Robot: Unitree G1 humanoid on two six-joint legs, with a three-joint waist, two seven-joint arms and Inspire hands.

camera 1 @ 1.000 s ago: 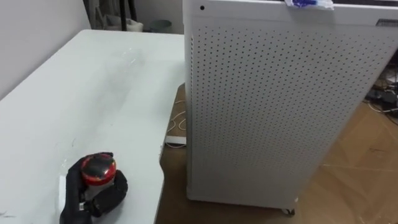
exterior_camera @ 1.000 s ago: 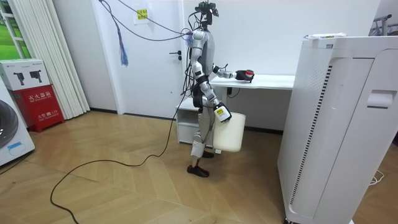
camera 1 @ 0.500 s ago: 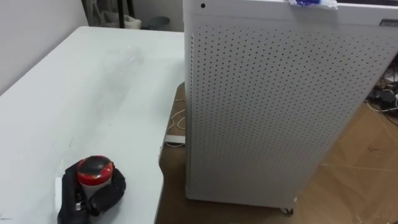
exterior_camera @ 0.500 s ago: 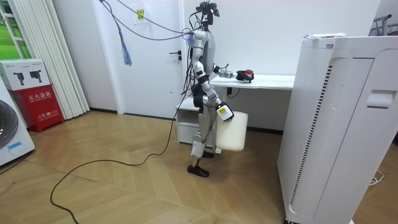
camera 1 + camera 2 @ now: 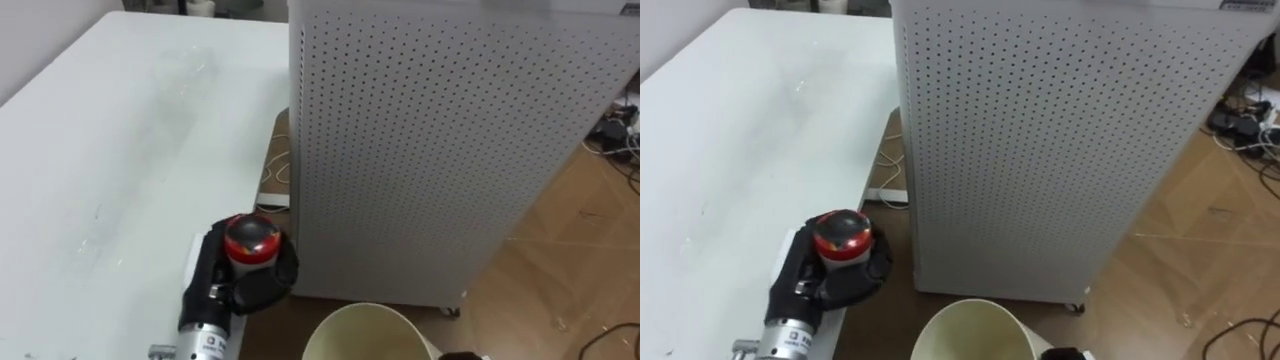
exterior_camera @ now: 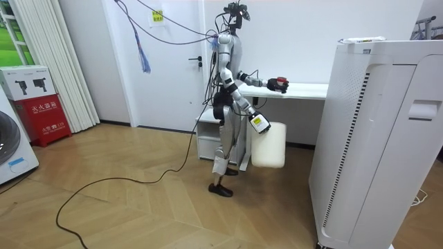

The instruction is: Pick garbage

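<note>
A round red piece of garbage (image 5: pixel 250 238) sits in my black left hand (image 5: pixel 235 290), whose fingers curl around it from below. The hand hovers at the near right corner of the white table (image 5: pixel 110 150), partly past its edge. Just below and to the right opens the rim of a cream bin (image 5: pixel 368 328). In the room view the bin (image 6: pixel 268 145) hangs by its top edge from my right hand (image 6: pixel 259 123), beside my hip. The red garbage (image 6: pixel 279 83) is held out at table height above it. I stand at the table's end.
A tall white perforated cabinet (image 5: pixel 440 150) on castors stands close on the right, with a narrow gap to the table. White cables (image 5: pixel 272 172) lie on the wood floor in that gap. A dark cable (image 6: pixel 118 187) trails across the floor behind me.
My left hand has carried the red garbage rightwards, off the table top to its corner. The bin has swung forward and up, so its rim now shows below the hand. The head camera tilted down.
</note>
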